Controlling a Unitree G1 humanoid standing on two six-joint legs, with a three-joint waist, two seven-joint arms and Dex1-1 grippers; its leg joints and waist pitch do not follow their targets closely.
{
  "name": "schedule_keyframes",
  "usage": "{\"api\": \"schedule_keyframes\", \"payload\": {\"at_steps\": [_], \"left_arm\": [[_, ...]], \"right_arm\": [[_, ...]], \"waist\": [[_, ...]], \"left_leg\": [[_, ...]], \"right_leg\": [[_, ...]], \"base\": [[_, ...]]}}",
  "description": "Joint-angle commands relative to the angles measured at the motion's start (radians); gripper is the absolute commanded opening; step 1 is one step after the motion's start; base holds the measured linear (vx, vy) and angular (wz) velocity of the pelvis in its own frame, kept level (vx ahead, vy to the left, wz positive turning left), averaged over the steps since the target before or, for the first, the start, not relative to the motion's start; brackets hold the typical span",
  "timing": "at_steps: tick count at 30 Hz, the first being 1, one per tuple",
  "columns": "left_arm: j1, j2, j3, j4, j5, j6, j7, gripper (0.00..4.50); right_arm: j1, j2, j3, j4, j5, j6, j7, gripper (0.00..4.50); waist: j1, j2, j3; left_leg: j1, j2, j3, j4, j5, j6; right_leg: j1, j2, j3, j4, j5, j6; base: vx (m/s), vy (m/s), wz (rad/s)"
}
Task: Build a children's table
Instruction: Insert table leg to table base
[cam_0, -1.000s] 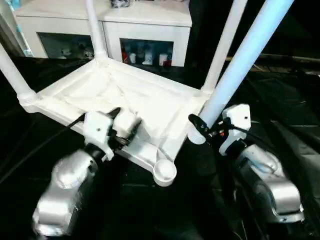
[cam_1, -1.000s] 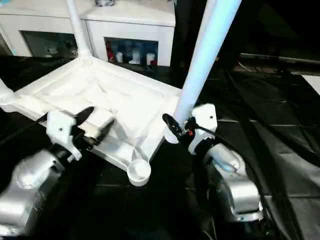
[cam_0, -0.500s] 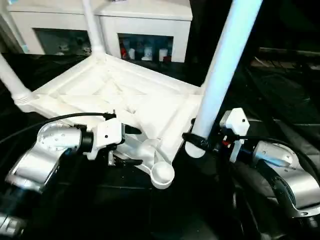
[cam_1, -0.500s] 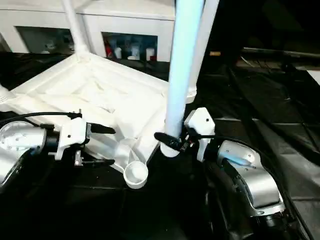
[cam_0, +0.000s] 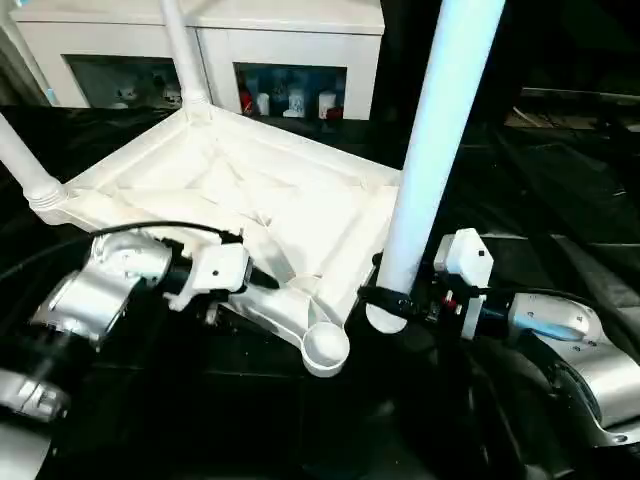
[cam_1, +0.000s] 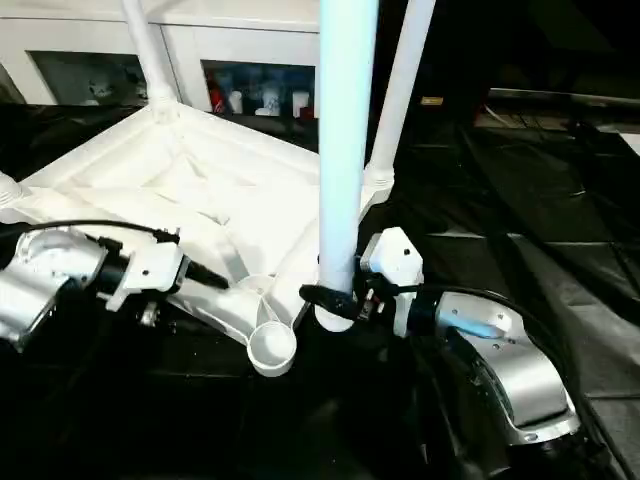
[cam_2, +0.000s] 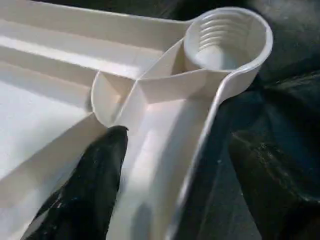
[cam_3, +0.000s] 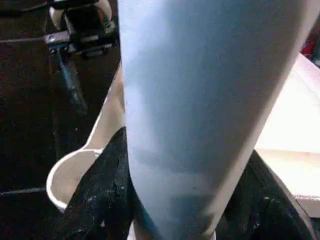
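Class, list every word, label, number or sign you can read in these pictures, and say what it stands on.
None can be read.
The tabletop, the held leg and both grippers show no print.
Items in the cabinet may carry labels, but they are too small to read.

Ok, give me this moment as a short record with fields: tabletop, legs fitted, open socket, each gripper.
tabletop: upside down tabletop, ribbed underside up
legs fitted: three corner legs upright
open socket: near corner socket, threaded, no leg
right gripper: right gripper shut on fourth leg, low end beside the open socket
left gripper: left gripper astride the tabletop's near rim
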Motion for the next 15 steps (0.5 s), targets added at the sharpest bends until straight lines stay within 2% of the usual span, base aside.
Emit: {"api": "schedule_keyframes", "payload": {"at_steps": [1,4,6,9,12,14,15], "left_arm": [[-0.024,-0.002,-0.019,0.021,0.023,-0.026,-0.017,3.23],[-0.036,-0.004,-0.028,0.031,0.030,-0.040,-0.033,2.86],[-0.056,-0.006,-0.043,0.055,0.048,-0.070,-0.061,2.85],[-0.072,-0.011,-0.057,0.079,0.064,-0.099,-0.082,2.47],[-0.088,-0.017,-0.067,0.103,0.078,-0.124,-0.091,2.30],[-0.107,-0.025,-0.078,0.129,0.094,-0.144,-0.102,2.15],[-0.112,-0.026,-0.082,0.137,0.097,-0.149,-0.107,2.06]], "right_arm": [[-0.009,-0.011,0.017,-0.012,-0.011,-0.005,0.017,1.85],[-0.014,-0.014,0.029,-0.006,-0.016,-0.009,0.024,1.85],[-0.020,-0.012,0.035,-0.002,-0.018,-0.010,0.031,1.85],[-0.022,-0.014,0.039,0.002,-0.020,-0.015,0.036,1.85],[-0.024,-0.015,0.042,0.006,-0.024,-0.020,0.038,1.85],[-0.024,-0.014,0.047,0.005,-0.027,-0.022,0.038,1.85],[-0.023,-0.013,0.048,0.005,-0.028,-0.023,0.038,1.85]], "waist": [[0.000,0.000,-0.063],[0.002,0.000,-0.064],[0.002,-0.002,-0.064],[0.004,0.001,-0.065],[0.004,0.002,-0.071],[0.005,0.006,-0.072],[0.006,0.004,-0.072]], "left_leg": [[0.006,0.083,-0.025,-0.079,-0.064,0.043],[0.006,0.083,-0.025,-0.079,-0.052,0.047],[0.005,0.082,-0.024,-0.079,-0.052,0.052],[0.006,0.085,-0.024,-0.079,-0.043,0.051],[0.002,0.084,-0.023,-0.074,-0.009,0.061],[0.002,0.083,-0.023,-0.072,-0.004,0.066],[0.000,0.083,-0.022,-0.072,-0.005,0.067]], "right_leg": [[0.051,-0.121,0.057,-0.064,-0.011,-0.269],[0.050,-0.121,0.057,-0.062,0.004,-0.269],[0.051,-0.122,0.058,-0.065,-0.002,-0.266],[0.050,-0.123,0.058,-0.060,0.020,-0.270],[0.051,-0.121,0.056,-0.052,0.103,-0.278],[0.051,-0.121,0.055,-0.050,0.126,-0.284],[0.053,-0.121,0.055,-0.050,0.131,-0.286]], "base": [[0.000,0.000,0.00],[0.000,0.000,0.00],[0.000,0.000,0.00],[0.000,0.000,0.00],[0.000,0.000,0.00],[0.000,0.000,0.00],[0.000,0.000,0.00]]}}
